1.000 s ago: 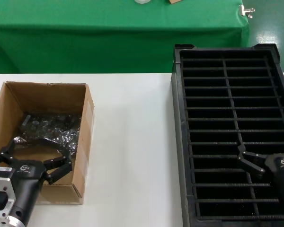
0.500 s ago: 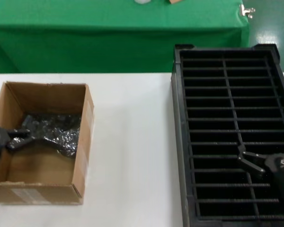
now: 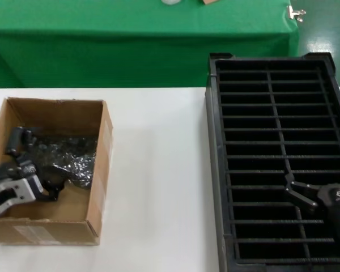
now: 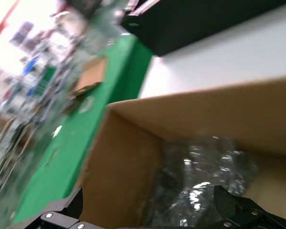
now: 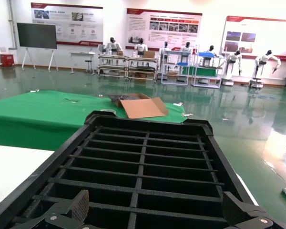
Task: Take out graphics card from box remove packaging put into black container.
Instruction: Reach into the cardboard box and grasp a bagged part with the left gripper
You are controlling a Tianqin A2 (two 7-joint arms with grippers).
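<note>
The brown cardboard box stands on the left of the white table. The crinkled silvery packaging lies on the box floor, toward the far side. The graphics card itself is hidden. My left gripper is inside the box at its left side, open, with its fingers straddling the near-left edge of the packaging and nothing held. In the left wrist view the left gripper is spread wide beside the box's wall. My right gripper hovers open and empty over the near-right slots of the black container.
A green-draped table runs behind the white table. Bare white tabletop lies between the box and the container. In the right wrist view the right gripper looks along the container's ribs.
My left gripper swung from the box's near-left corner down into the box beside the packaging. The right arm has stayed still.
</note>
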